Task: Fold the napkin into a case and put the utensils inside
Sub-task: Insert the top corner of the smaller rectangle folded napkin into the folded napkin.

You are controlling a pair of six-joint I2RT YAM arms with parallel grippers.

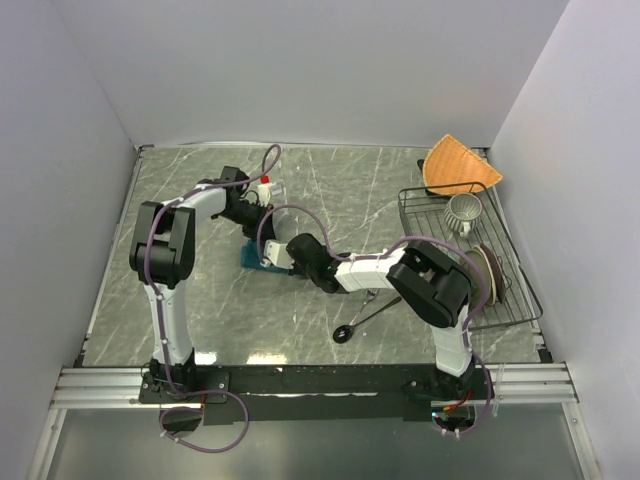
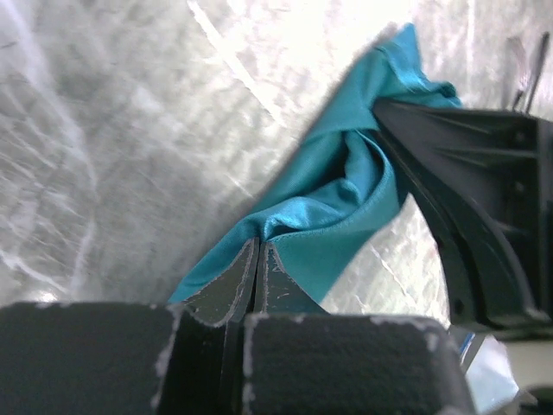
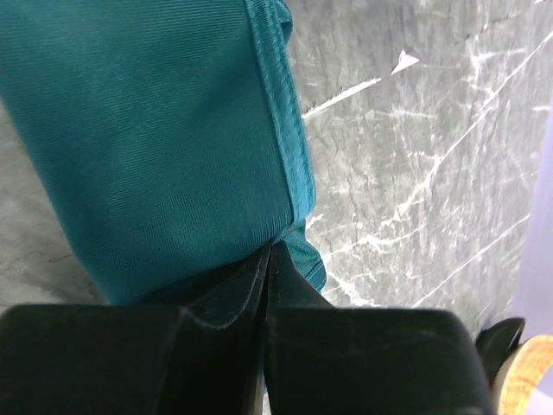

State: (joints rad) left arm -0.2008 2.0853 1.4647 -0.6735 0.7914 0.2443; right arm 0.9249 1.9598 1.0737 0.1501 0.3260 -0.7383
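The teal napkin point(image 1: 257, 258) lies bunched on the marble table between my two arms, and only a small part of it shows from above. My left gripper point(image 1: 251, 236) is shut on one edge of the napkin point(image 2: 346, 186), its jaws point(image 2: 257, 245) pressed together on the cloth. From the other side my right gripper point(image 1: 275, 258) is shut on another edge of the napkin point(image 3: 155, 147), fingertips point(image 3: 271, 249) closed over the hem. The right gripper's dark body point(image 2: 471, 199) shows in the left wrist view. The dark spoon point(image 1: 346, 333) lies near the front. A thin silver fork point(image 1: 371, 298) lies beside its handle.
A wire rack point(image 1: 519, 316) stands at the right with a metal cup point(image 1: 463, 212) and upright plates point(image 1: 490, 272) in it. An orange fan-shaped board leans behind it. White walls close the table on three sides.
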